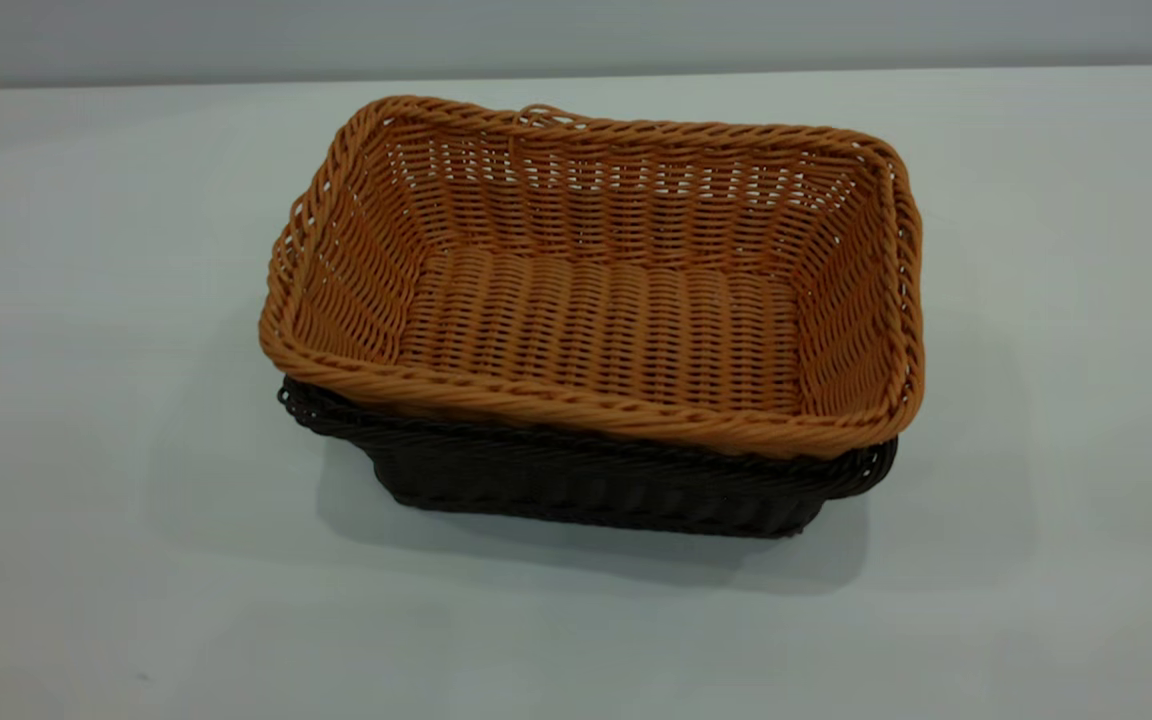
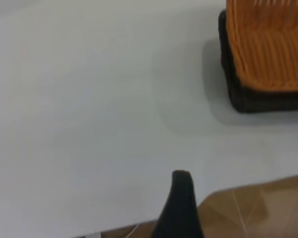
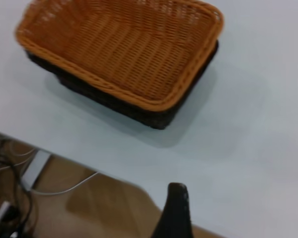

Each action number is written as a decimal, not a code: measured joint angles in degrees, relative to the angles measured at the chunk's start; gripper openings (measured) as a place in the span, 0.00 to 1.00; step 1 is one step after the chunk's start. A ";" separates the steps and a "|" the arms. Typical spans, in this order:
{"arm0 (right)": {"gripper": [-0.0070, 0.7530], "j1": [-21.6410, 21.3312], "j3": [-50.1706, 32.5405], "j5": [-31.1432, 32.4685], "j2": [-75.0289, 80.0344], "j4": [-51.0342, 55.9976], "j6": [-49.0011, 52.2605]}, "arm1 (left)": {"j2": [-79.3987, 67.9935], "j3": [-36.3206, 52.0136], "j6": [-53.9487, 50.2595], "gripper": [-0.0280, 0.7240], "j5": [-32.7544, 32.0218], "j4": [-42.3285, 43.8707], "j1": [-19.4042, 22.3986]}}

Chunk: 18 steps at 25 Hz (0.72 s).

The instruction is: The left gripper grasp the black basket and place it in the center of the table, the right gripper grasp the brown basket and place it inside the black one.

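Pale grey-white surface (image 1: 96, 300) ran wide and bare around the two baskets, which sat near its centre. We saw the brown basket (image 1: 596, 300) nested inside the black basket (image 1: 586, 485), its braided rim riding just above the dark one and slightly askew, with a small loop on the rim at twelve o'clock in the exterior view. So, as we judged it, both placements looked done.

Both baskets struck us as light, stiff woven pieces – springy rather than fragile – and the braided rim would be the natural place to pinch, along a long side where the flare leaves a lip.

Neither arm showed in the exterior view. Each wrist view caught only a single dark fingertip – the left hand (image 2: 181, 198) and the right hand (image 3: 176, 208) – well apart from the baskets and over the surface's edge, so we could not tell whether either was apart or together. Open room lay at every hour around the stack.
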<state>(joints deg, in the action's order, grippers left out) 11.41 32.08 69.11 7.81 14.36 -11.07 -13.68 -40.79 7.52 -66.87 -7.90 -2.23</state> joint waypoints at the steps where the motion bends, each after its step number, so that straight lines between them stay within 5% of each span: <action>1: 0.78 0.00 -1.44 -0.82 -1.22 -0.26 0.00 | 1.60 1.77 0.00 0.81 0.00 0.00 0.00; 18: 0.78 0.00 -5.04 -2.83 -8.72 -1.60 0.00 | 8.36 12.74 0.18 0.81 1.99 0.91 0.00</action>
<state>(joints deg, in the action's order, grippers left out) 11.41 27.04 66.28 -0.92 12.76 -11.07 -5.31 -28.05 7.70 -64.88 -6.99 -2.23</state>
